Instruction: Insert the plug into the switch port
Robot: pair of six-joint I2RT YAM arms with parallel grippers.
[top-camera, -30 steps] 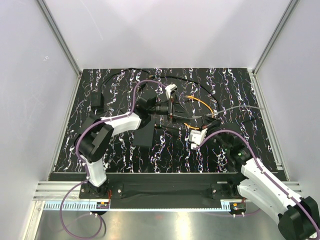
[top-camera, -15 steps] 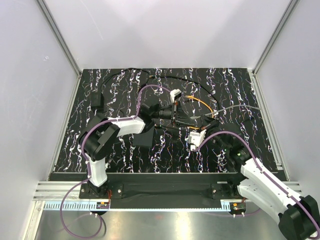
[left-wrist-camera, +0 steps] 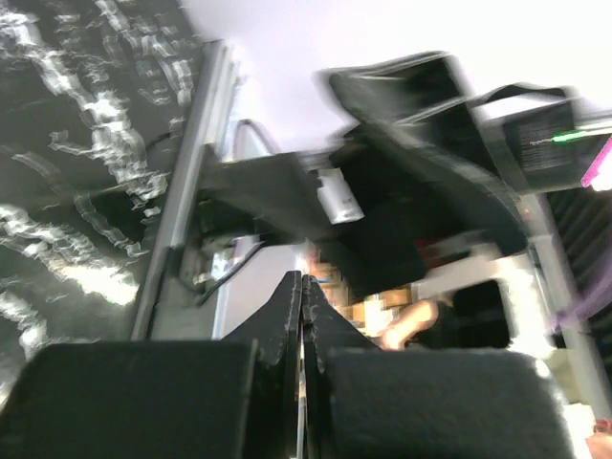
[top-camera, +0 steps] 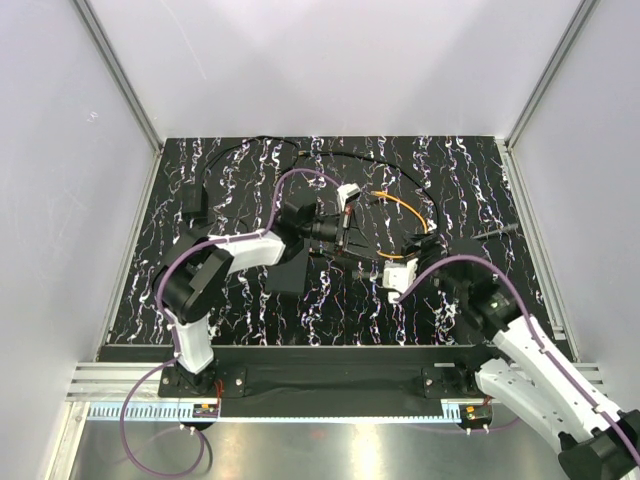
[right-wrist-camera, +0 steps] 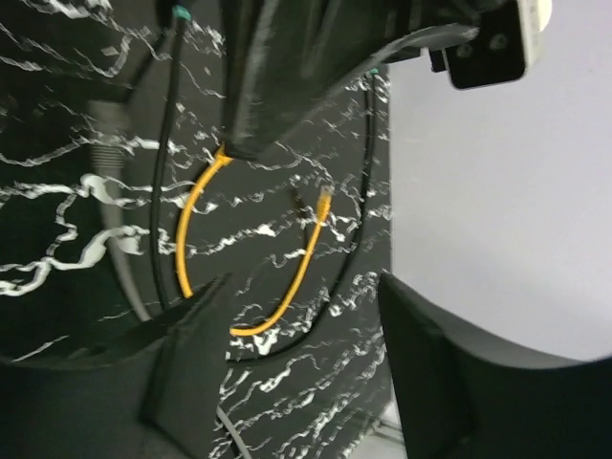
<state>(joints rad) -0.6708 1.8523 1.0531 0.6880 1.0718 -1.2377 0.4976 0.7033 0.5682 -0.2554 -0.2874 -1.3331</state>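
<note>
An orange cable loops over the black marbled table. One end, with a small plug, lies free on the table. The other end lies beneath the tip of my left gripper, which is shut on nothing near the table's middle; in the left wrist view its fingers press together. My right gripper stands open just right of it, nothing between its fingers. The flat black box with the switch port lies under the left arm; the port itself does not show.
A small black block with a thin black cord sits at the back left, the cord arcing across the back. A grey cable lies at the right. White walls and metal rails bound the table.
My left gripper has shifted slightly. My right gripper, shut one second ago, has opened.
</note>
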